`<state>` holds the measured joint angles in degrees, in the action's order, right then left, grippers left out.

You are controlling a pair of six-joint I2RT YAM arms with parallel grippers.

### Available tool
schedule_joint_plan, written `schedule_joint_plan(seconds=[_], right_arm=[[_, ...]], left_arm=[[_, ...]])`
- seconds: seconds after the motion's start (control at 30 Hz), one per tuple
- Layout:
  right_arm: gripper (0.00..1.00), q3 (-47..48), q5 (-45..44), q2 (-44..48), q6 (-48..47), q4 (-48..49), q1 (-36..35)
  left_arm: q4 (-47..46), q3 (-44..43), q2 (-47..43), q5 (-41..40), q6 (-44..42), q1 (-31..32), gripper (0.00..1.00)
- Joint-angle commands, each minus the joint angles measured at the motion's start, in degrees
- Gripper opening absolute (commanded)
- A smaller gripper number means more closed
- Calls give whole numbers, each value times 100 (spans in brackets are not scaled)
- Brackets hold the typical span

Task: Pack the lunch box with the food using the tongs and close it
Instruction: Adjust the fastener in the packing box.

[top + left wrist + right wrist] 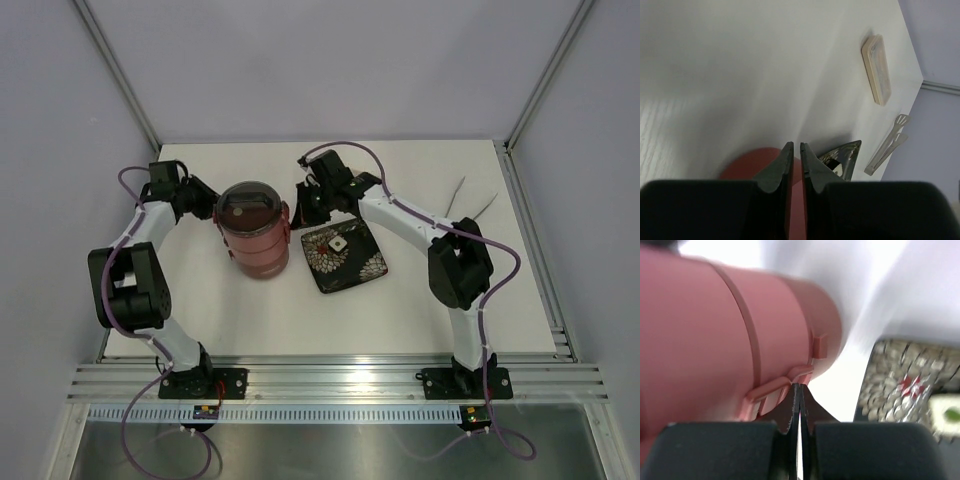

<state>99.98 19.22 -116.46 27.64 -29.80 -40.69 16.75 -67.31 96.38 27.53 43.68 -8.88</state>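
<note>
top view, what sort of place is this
Probably a robot lab cell: a white table walled by plain panels, two arms bolted to an aluminium rail, a lunch box beside a plate.

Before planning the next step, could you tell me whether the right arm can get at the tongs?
Probably yes: the tongs lie alone on the table beside the right arm, nothing on them. Its fingers, shut at the lunch box, must swing over and open first.

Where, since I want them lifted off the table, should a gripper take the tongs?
Probably mid-length on the tongs, coming straight down and pinching their two legs together. They lie on their side on the table, so the V opens sideways.
</note>
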Motion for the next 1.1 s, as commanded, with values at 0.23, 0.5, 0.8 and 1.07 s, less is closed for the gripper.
schedule_joint_plan(seconds=[0.23,0.5,0.8,1.07], right_arm=[[25,-557,537,650,-119,920,456],[45,-1878,583,1197,49,1469,193],[46,-1508,363,1161,-320,1170,-80],[47,-1254,249,985,31,1266,-89]], left_arm=[[188,350,-479,-301,-193,-34,12],[390,429,-567,-318,-299,-61,12],[909,244,-769,-600,-571,-78,12],[690,464,-734,-222,-475,-70,11]])
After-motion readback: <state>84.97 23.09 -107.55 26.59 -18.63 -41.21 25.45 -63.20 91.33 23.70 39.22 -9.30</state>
